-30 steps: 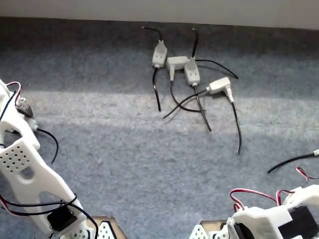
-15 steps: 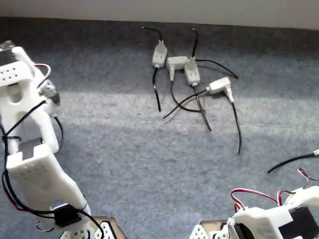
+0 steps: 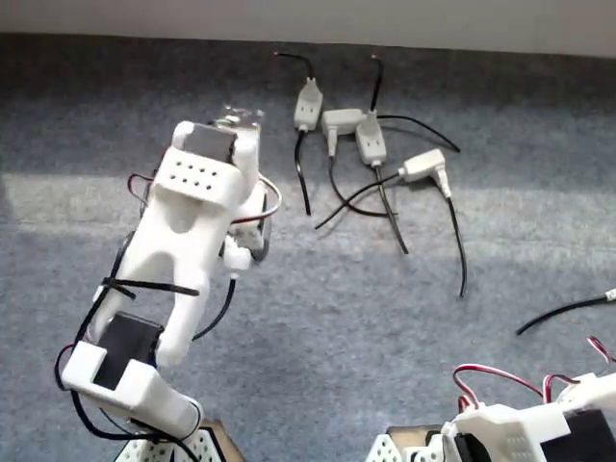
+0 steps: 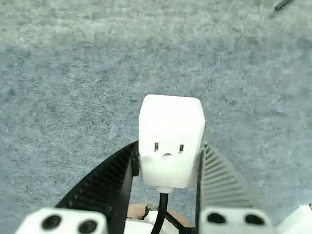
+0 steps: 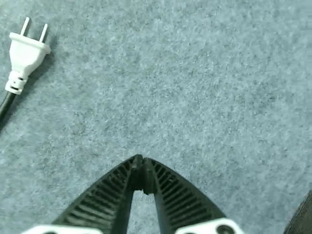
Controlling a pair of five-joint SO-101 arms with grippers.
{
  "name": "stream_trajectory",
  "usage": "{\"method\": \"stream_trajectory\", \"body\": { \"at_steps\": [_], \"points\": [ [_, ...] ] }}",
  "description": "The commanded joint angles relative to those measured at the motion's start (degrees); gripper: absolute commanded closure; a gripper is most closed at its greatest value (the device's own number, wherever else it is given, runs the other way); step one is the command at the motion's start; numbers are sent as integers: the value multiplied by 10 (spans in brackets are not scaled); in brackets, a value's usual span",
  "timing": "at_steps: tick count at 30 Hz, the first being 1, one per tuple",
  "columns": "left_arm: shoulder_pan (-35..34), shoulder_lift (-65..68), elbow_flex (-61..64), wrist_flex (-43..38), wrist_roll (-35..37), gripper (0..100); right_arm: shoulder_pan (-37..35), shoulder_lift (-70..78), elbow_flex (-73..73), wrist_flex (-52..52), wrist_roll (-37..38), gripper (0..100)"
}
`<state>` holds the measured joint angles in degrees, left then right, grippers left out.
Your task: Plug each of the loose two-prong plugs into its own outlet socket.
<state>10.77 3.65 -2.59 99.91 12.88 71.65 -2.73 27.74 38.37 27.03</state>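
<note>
The left gripper [image 4: 169, 147] clamps a white socket [image 4: 170, 124] above the surface's [image 3: 327, 318] left half. The right gripper [image 5: 143, 169] is closed and empty near a loose plug [image 5: 27, 48]. Corded connectors [image 3: 370, 141] cluster by the far edge.

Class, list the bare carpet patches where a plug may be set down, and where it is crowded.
Free: carpet between left arm, right arm and cable ends; also the right-arm side of the plug cluster. Crowded: that cluster, near the left hand gripping an outlet socket.
</note>
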Motion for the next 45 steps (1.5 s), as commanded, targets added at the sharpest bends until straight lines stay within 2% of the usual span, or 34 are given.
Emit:
{"method": "stream_trajectory", "body": {
  "at_steps": [1, 7, 13, 18, 22, 25, 34, 41, 45],
  "points": [
    [81, 36, 77, -58, -113, 994, 7, -8, -11, -12, 9, 992],
    [164, 149, 117, -163, -133, 978, 1, -9, -7, -12, 9, 992],
    [227, 225, 66, -169, -129, 781, 1, -9, -10, -12, 9, 992],
    [225, 226, 36, -168, -131, 752, -8, -7, -8, -12, 9, 992],
    [191, 226, -9, -118, -133, 752, -23, -7, -7, -12, 9, 992],
    [192, 226, -27, -92, -133, 752, -36, -7, -7, -11, 9, 992],
    [286, 226, -44, 13, -128, 752, -47, -6, -7, -10, 8, 992],
    [343, 183, -49, 18, -131, 752, -44, -5, -6, -10, 8, 992],
    [353, 128, -98, 18, -133, 752, -48, -7, 22, -11, 8, 992]
  ]
}}
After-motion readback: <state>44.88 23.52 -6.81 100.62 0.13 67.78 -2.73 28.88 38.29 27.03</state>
